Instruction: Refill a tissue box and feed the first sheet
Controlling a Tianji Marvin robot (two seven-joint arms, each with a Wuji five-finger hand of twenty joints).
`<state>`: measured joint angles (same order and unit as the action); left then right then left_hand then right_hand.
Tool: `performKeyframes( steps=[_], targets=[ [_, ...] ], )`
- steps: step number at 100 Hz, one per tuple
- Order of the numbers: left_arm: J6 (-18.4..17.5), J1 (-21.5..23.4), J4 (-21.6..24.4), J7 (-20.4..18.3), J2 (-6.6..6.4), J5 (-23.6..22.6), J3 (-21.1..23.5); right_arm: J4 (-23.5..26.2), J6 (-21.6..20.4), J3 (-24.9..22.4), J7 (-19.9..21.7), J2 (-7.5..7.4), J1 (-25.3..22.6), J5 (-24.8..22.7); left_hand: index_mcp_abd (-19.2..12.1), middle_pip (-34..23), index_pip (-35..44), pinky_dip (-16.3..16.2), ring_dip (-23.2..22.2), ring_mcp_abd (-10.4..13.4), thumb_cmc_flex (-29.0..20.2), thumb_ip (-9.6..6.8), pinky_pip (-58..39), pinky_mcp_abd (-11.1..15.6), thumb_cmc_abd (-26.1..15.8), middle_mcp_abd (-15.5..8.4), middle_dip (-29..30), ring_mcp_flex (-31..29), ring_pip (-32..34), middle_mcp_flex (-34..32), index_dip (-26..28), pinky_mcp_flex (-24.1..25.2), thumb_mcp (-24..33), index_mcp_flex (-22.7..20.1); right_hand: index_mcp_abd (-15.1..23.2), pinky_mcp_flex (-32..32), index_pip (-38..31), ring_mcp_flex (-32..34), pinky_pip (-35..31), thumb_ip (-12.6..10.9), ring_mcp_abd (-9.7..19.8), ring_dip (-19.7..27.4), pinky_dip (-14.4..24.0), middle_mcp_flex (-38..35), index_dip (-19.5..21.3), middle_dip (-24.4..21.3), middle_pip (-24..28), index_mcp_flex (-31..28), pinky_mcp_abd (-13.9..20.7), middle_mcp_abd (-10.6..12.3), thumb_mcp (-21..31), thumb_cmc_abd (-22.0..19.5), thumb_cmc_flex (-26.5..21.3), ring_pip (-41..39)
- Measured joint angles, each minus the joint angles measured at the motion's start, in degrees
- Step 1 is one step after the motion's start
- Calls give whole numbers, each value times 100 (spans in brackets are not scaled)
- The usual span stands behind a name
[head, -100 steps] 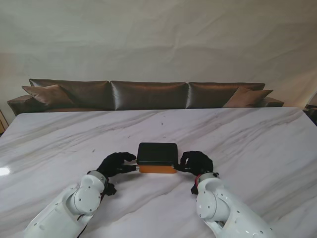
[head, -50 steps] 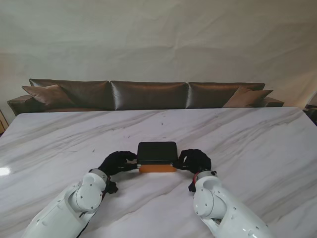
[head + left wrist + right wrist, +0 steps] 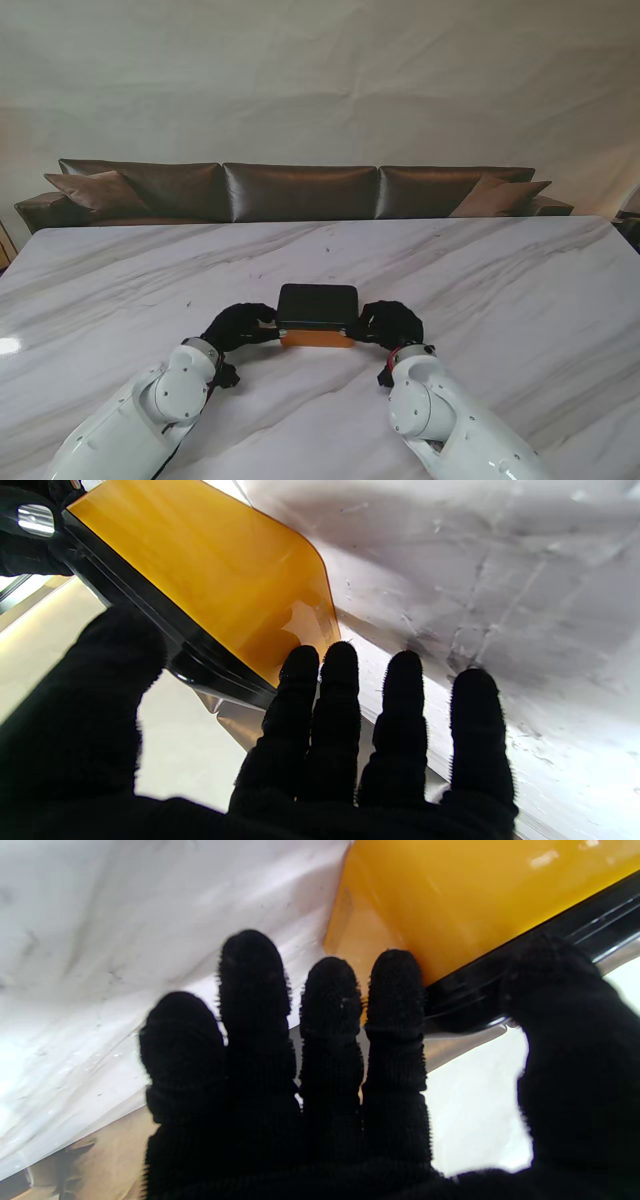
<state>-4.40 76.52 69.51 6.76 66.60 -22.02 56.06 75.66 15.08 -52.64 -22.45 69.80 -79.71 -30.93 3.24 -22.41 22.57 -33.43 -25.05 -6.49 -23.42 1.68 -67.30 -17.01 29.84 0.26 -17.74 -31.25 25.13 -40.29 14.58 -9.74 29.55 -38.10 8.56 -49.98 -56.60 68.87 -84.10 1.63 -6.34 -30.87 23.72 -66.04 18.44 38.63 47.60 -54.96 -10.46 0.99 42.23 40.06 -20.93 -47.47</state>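
Where the marble table [image 3: 480, 290] runs nearest to me, one box [image 3: 317, 306] sits between two black-gloved hands, roughly midway across the slab. It has a black lid on an orange base [image 3: 317, 340]; only a thin orange strip shows on its near side from the stand view.

One left hand [image 3: 237, 326] is at the box's left end, one right hand [image 3: 391, 323] at its right end, the right one touching it. Through the left wrist camera, the thumb [image 3: 107, 655] is near the black lid edge and the first finger [image 3: 298, 667] near the orange wall [image 3: 210, 570], but this hand is part open and does not pinch the box's end. Through the right wrist camera, the thumb [image 3: 550, 975] presses the black rim while a fingertip [image 3: 395, 977] meets the orange side [image 3: 450, 900]; this hand grips the other end. How firm that grasp is I cannot quite tell, since the gloves hide the contact.

Behind the table's far edge stands one long brown sofa [image 3: 300, 190] with two loose cushions, one at each end, before a pale draped backdrop [image 3: 320, 80]. Both white forearms rise from the near corners, and nothing lies between them and the box.
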Motion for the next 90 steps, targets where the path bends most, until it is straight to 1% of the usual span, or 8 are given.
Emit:
performKeyframes(
  steps=[11, 28, 36, 43, 56, 65, 74, 90],
  targets=[
    [0, -7, -15, 47, 3, -7, -23, -24, -12, 15, -39, 16, 8, 25, 28, -18, -4, 1, 0, 27, -57, 0, -8, 4, 0, 0, -11, -12, -1, 1, 0, 0, 144, 6, -24, 0, -87, 0, 0, 8, 1, -1, 0, -6, -70, 3, 0, 0, 0, 7, -129, -99, -105, -35],
    [32, -21, -41, 104, 20, 23, -53, -14, -28, 19, 62, 8, 9, 23, 56, -19, -4, -5, 0, 122, -60, 0, -113, 49, -222, 0, -19, -23, 5, 5, 0, 13, 206, 9, -101, 36, -140, 0, 0, 9, 1, -1, 0, 5, -101, 3, -2, 0, 1, 10, -162, -210, -112, -52],
    [71, -22, -23, 46, 16, 30, -40, 106, -29, -41, 392, -44, -7, -4, 116, -19, -26, -5, 0, 197, -60, 0, -144, 113, -222, 0, -19, -21, -11, 9, 0, 39, 206, 20, -130, 164, 17, -38, 0, -78, 1, -3, 0, 75, 554, 6, -6, 112, 2, 10, 329, -169, 415, -52],
    [102, -15, 38, -131, -3, 29, 11, 280, -29, -114, 744, -121, -37, -25, 188, -19, -47, 16, 93, 205, -60, 0, -125, 114, -223, 0, -20, -1, -145, 41, 0, 57, 206, 105, -366, 325, 254, -229, 0, -198, 0, -6, 0, 306, 759, 9, -69, 262, 4, 9, 520, -169, 845, -52],
    [129, 24, 160, -400, -64, 16, 93, 483, -38, -208, 1188, -251, -82, -29, 227, -20, -119, 26, 123, 216, -45, 0, -101, 106, -49, 1, -21, 51, -358, 88, 0, 90, 143, 172, -421, 446, 636, -397, 79, -241, -36, -6, 0, 680, 839, 27, -150, 631, 11, -2, 625, -235, 1491, -24],
    [138, 45, 227, -602, -100, 38, 146, 504, -41, -224, 1317, -291, -100, 31, 223, -20, -170, 26, 183, 249, 122, 6, -155, 116, 13, 1, -21, 180, -514, 101, 0, 224, 68, 192, -714, 495, 1197, -455, 154, -241, -96, -6, 0, 811, 874, 29, -205, 727, 11, -68, 631, -452, 1938, 60],
    [146, 41, 273, -822, -136, 203, 194, 498, -38, -236, 1434, -304, -115, 195, 219, -20, -176, 26, 207, 250, 301, 192, -293, 116, 14, 1, -21, 320, -622, 102, 0, 226, -104, 192, -867, 496, 1310, -455, 168, -247, -130, -6, 0, 847, 876, 29, -221, 728, -1, -189, 629, -704, 2226, 90],
    [195, 64, 314, -938, -148, 382, 267, 496, 24, -253, 1577, -314, -115, 291, 106, -20, -265, 26, 261, 251, 582, 289, -317, 111, 14, 1, -11, 321, -666, 103, 0, 173, -362, 170, -858, 428, 1470, -443, 169, -260, -188, -6, 0, 847, 876, 29, -222, 729, -57, -247, 655, -1050, 2650, 93]
  ],
)
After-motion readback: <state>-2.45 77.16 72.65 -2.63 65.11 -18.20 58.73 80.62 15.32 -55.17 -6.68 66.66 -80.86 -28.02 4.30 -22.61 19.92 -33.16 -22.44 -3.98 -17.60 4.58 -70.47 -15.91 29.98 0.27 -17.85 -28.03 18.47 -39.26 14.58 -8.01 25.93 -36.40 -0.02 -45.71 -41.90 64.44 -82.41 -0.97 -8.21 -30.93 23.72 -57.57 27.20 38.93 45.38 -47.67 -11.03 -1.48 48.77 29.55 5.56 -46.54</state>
